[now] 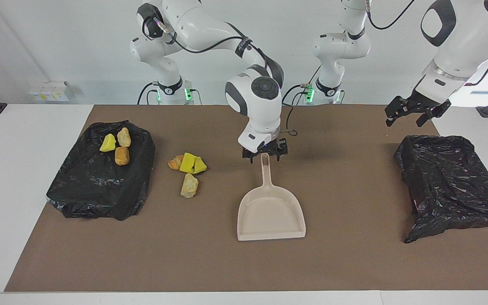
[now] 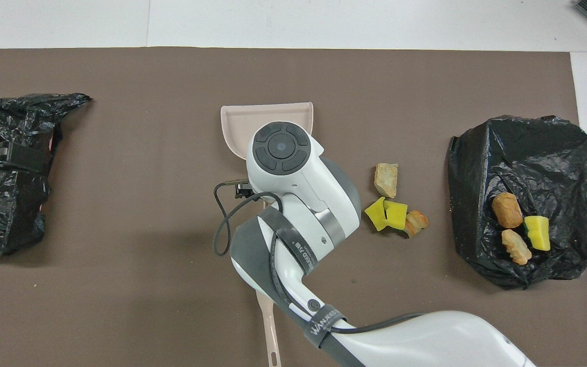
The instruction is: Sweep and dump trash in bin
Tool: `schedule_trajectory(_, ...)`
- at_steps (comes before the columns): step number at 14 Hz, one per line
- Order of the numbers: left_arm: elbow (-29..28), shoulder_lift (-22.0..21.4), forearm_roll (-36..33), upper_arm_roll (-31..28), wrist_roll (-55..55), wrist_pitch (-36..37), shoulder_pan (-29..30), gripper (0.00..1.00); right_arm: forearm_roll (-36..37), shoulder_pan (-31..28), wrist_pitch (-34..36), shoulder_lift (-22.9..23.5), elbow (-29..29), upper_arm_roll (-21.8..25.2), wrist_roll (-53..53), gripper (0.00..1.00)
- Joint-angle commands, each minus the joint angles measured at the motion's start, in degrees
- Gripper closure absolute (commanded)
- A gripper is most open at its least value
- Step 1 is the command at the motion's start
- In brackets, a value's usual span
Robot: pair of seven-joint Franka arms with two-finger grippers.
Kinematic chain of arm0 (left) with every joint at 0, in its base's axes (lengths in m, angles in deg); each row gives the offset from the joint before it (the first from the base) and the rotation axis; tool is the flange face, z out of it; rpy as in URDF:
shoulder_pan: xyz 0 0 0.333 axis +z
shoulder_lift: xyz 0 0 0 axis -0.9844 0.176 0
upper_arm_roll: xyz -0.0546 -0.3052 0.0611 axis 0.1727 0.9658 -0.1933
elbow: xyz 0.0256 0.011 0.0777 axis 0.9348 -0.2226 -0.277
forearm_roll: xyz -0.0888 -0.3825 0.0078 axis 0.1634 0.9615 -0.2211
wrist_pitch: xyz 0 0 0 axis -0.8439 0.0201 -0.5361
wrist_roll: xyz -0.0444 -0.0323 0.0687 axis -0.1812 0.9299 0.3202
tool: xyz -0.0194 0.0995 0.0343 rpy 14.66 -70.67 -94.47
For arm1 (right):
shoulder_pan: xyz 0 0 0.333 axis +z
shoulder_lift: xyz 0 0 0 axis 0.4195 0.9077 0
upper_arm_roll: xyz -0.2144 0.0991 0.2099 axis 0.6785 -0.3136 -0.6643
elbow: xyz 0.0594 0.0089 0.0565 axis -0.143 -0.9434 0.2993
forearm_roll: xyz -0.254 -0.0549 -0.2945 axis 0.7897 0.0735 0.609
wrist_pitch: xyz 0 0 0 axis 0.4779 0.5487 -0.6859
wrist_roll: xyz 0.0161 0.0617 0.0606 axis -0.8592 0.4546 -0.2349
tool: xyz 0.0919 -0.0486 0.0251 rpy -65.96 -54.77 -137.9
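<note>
You have a broad brown mat (image 1: 354, 262) covering the table, and on it the flat beige plastic dustpan (image 1: 270, 212) serves as your landmark, lying in the middle with its handle toward the robots. Toward the left arm's end from the dustpan sits a crumpled black bag-lined bin (image 1: 451, 182) holding nothing you can see; toward the right arm's end sits a second black bag-lined bin (image 1: 95, 186) of much the same build. The right gripper (image 1: 264, 154) hangs just over the tip of the dustpan's handle with its fingers spread wide on either side of it, gripping nothing. The left gripper (image 1: 411, 113) waits in the air above the robots' side of the bin at its own end, its fingers also spread and empty. The trash lies in two groups: three pieces (image 1: 117, 146), one yellow sponge wedge and two tan crusty chunks, rest inside the bin at the right arm's end, while four loose pieces (image 1: 188, 169), yellow and tan, sit on the mat between that bin and the dustpan.
</note>
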Motion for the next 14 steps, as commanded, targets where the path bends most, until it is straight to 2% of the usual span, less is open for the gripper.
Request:
schedule_trajectory(1, -4.5, -2.6, 1.9, 0.1, -0.2, -4.5, 0.1, 0.00, -5.1, -0.1, 0.1, -12.1, -12.7, -0.3, 4.1, 0.00)
schedule_trajectory(4, -5.2, -1.7, 1.7, 0.9, -0.1, -8.3, -0.9, 0.00, -6.7, 4.0, -0.6, -22.7, -25.9, -0.8, 5.5, 0.00)
schedule_trajectory(7, -4.3, 0.7, 0.3, 0.9, -0.4, -8.9, -4.7, 0.00, -8.9, 7.5, -2.3, -28.1, -34.3, -0.9, 7.1, 0.00)
schedule_trajectory(11, -3.5, 2.1, -1.3, 0.9, -0.5, -11.3, -9.4, 0.00, -10.3, 13.0, -11.9, -28.2, -43.8, -0.9, 4.9, 0.00)
schedule_trajectory(14, -3.0, 4.5, -0.8, 0.9, -2.0, -11.5, -13.2, 0.00, -10.3, 16.0, -18.6, -25.0, -45.8, -0.8, 2.1, 0.00)
